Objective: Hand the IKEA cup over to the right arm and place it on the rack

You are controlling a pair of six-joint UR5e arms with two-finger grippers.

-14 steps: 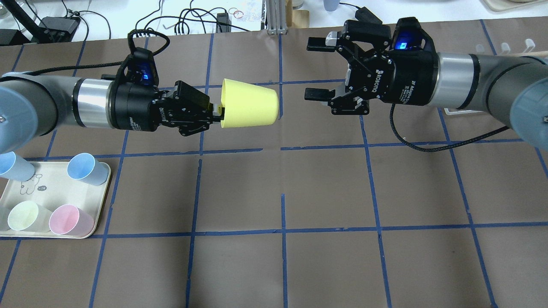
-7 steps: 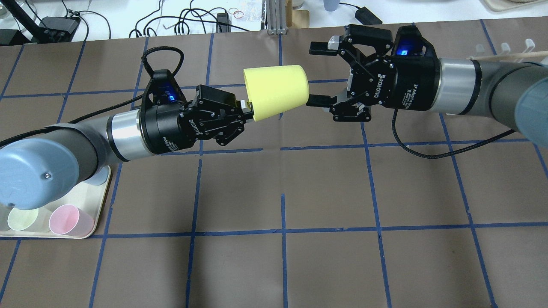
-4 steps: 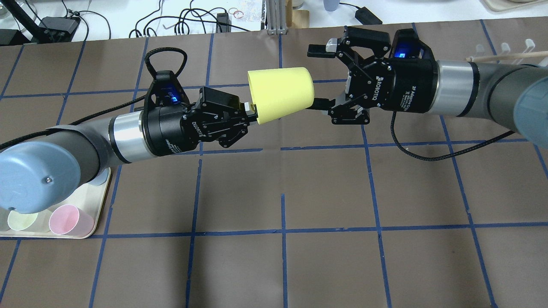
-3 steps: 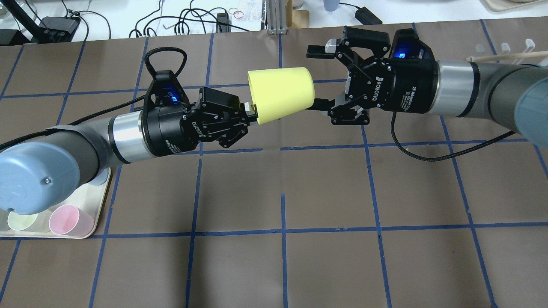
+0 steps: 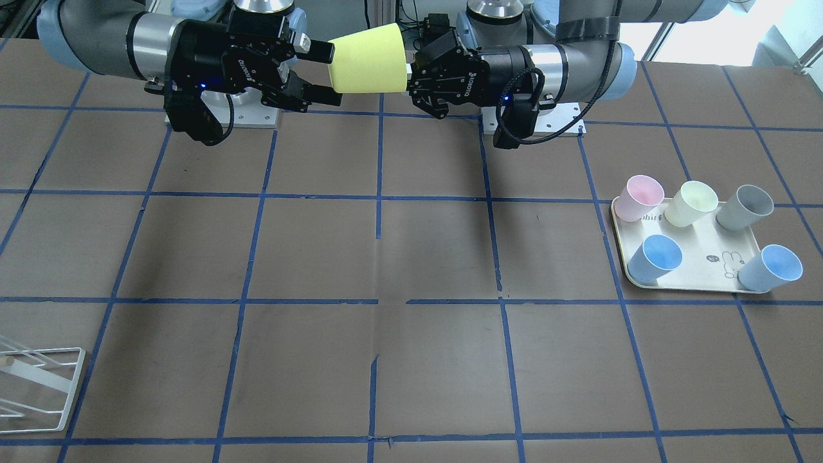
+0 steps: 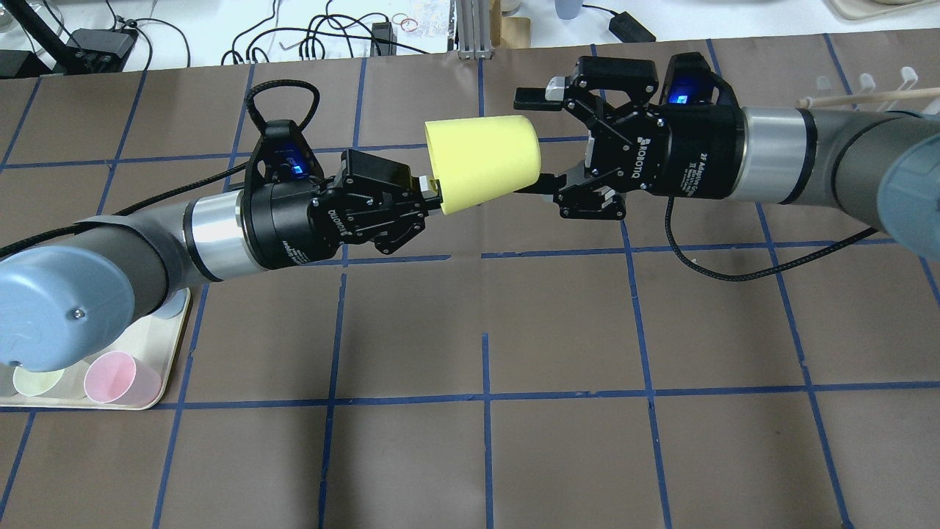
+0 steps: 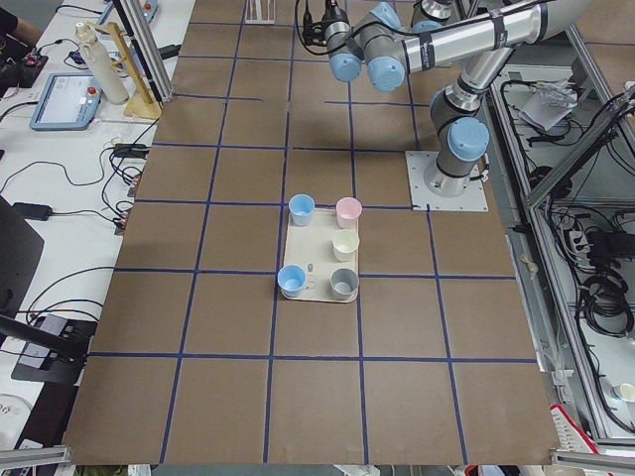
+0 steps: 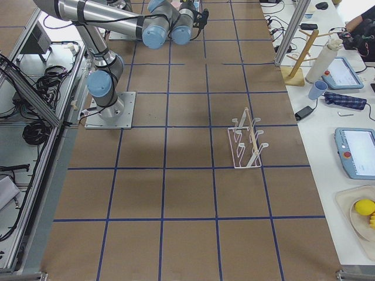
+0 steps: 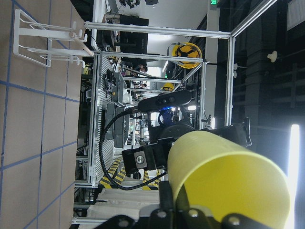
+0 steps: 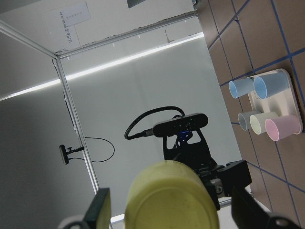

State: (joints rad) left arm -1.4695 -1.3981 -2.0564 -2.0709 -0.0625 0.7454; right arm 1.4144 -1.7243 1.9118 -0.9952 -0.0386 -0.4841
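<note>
The bright yellow IKEA cup (image 6: 481, 162) lies sideways in the air over the back middle of the table, also in the front view (image 5: 368, 59). My left gripper (image 6: 432, 195) is shut on its rim. My right gripper (image 6: 530, 141) is open, with one finger on each side of the cup's closed base end and a gap to it. In the right wrist view the cup's base (image 10: 169, 195) sits between the two spread fingers. The white wire rack (image 5: 38, 386) stands on the robot's right side, far from both grippers, and shows in the exterior right view (image 8: 246, 143).
A cream tray (image 5: 694, 283) on the robot's left holds a pink cup (image 5: 643, 196), a pale cream cup (image 5: 691, 202), a grey cup (image 5: 746, 207) and two blue cups (image 5: 656, 257). Cables and devices lie beyond the table's far edge (image 6: 330, 33).
My left arm carried the cup to the right, towards the right gripper. My right gripper barely moved, and its open fingers are now around the cup's base.
</note>
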